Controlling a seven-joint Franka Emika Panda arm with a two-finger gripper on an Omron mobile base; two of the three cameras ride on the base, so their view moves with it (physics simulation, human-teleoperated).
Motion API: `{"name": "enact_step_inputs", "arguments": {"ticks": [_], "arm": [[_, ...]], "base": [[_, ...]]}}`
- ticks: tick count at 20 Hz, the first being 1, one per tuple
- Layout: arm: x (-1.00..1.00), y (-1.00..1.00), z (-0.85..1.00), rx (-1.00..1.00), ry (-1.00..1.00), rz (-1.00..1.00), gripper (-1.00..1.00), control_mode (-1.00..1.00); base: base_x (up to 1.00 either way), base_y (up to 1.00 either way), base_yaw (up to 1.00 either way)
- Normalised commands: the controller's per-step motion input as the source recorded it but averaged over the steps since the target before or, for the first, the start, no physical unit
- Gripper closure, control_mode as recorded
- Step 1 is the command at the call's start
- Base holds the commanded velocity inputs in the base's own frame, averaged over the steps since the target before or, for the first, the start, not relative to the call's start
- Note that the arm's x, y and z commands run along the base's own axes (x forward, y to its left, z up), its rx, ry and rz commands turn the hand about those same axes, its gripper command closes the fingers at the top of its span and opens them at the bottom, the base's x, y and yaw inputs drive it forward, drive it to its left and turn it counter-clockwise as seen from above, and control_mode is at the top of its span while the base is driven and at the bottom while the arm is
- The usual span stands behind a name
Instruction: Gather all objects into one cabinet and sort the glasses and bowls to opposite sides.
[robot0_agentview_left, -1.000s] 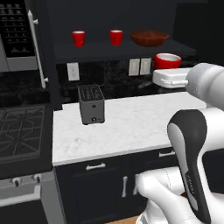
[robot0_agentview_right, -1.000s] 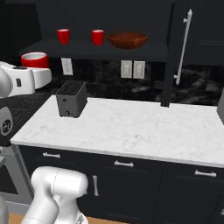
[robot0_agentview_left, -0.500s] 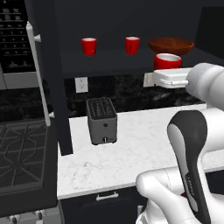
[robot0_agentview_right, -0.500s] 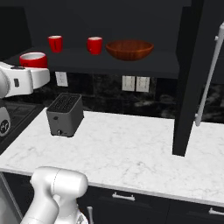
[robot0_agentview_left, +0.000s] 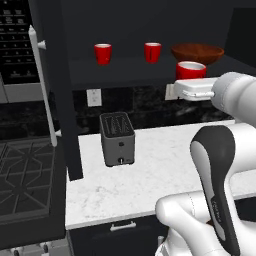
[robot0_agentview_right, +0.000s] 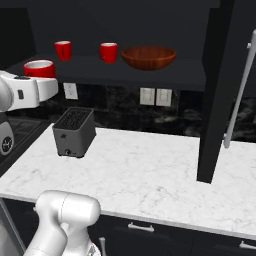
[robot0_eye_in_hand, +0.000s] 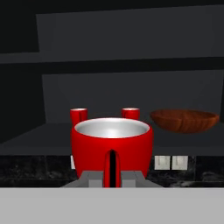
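Observation:
My gripper is shut on a red cup with a pale inside, held upright in front of the open black cabinet. From the sides the held cup hangs about level with the dark shelf, just in front of its edge. Two more red cups stand on the shelf's left half. The wide reddish-brown bowl sits to their right.
A dark toaster stands on the white marble counter below the shelf. Cabinet doors hang open on both sides, the left door and the right door with a silver handle. A stove lies to the left.
The base has driven closer to the cabinet, so the whole scene has grown and shifted. The held cup stays in my gripper, now nearer the shelf.

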Motion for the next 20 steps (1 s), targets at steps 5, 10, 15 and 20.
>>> {"name": "enact_step_inputs", "arguments": {"ticks": [5,10,15,20], "arm": [[0.0,0.0,0.0,0.0,0.0,0.0,1.0,1.0],[0.27,0.11,0.0,0.0,0.06,0.02,1.0,-1.0],[0.7,0.21,-0.08,0.0,0.05,0.07,1.0,-1.0],[0.17,0.14,-0.23,0.0,-0.05,0.14,1.0,-1.0]], "base": [[0.04,0.12,0.05],[0.06,0.05,0.02],[0.0,0.0,0.0],[0.0,0.0,0.0]]}}
